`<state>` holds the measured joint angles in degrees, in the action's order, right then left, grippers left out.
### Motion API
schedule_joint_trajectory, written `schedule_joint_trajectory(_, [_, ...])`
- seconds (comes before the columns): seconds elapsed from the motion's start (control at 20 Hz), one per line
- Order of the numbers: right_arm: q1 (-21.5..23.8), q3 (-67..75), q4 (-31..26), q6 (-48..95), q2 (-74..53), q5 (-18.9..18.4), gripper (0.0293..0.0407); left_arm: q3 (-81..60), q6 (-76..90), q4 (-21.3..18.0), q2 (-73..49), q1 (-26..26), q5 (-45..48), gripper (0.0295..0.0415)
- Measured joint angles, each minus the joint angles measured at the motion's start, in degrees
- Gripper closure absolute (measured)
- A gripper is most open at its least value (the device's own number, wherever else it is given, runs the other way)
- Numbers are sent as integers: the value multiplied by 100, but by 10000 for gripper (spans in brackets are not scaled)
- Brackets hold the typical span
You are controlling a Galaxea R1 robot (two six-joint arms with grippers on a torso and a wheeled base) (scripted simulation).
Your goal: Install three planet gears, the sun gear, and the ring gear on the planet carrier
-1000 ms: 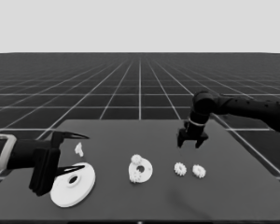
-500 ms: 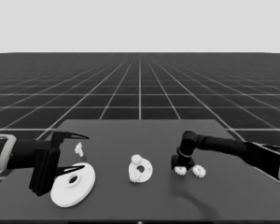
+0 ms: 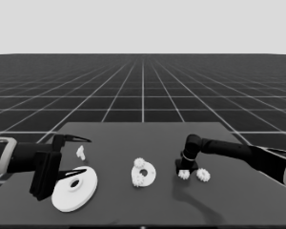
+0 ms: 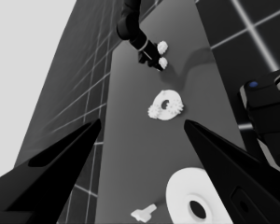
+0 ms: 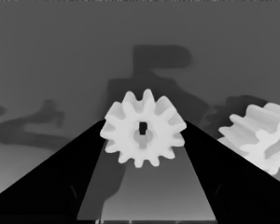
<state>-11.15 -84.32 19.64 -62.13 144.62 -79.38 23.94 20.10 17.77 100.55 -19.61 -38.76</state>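
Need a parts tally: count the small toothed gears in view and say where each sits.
4. Two gears sit on the smaller round part. One gear lies between the right claw fingers, another gear just beside it. None seems hidden.

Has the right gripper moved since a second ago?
Yes. The right gripper has come down from above the table onto the nearer of two loose gears, right of the smaller round part.
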Motion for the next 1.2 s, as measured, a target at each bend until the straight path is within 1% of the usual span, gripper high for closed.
schedule_joint_trajectory(0.15, [0,0,0,0,0,0,388,0,0,0,0,0,0,326])
schedule_joint_trajectory(0.2, [620,899,-687,-380,-354,-586,388,0,0,0,0,0,0,326])
schedule_joint_trajectory(0.25, [1364,1182,-1246,-514,-464,-845,388,0,0,0,0,0,0,326])
schedule_joint_trajectory(0.3, [1814,1187,-1608,-517,-463,-970,388,0,0,0,0,0,0,326])
schedule_joint_trajectory(0.35, [2069,1133,-1821,-491,-441,-1040,388,0,0,0,0,0,0,326])
schedule_joint_trajectory(0.45, [2290,1045,-2015,-448,-408,-1108,388,0,0,0,0,0,0,326])
schedule_joint_trajectory(0.65, [2379,991,-2102,-420,-388,-1142,388,0,0,0,0,0,0,326])
schedule_joint_trajectory(0.7, [2384,854,-2114,-1233,339,-1124,388,0,0,0,0,0,0,326])
schedule_joint_trajectory(0.75, [2384,622,-2122,-1596,1071,-1107,388,0,0,0,0,0,0,326])
schedule_joint_trajectory(0.85, [2384,168,-2127,-1755,1774,-1098,388,0,0,0,0,0,0,326])
schedule_joint_trajectory(1.15, [2382,-151,-2127,-1768,2105,-1098,388,0,0,0,0,0,0,326])
schedule_joint_trajectory(1.2, [1655,-122,-1247,-1793,2097,-940,388,0,0,0,0,0,0,326])
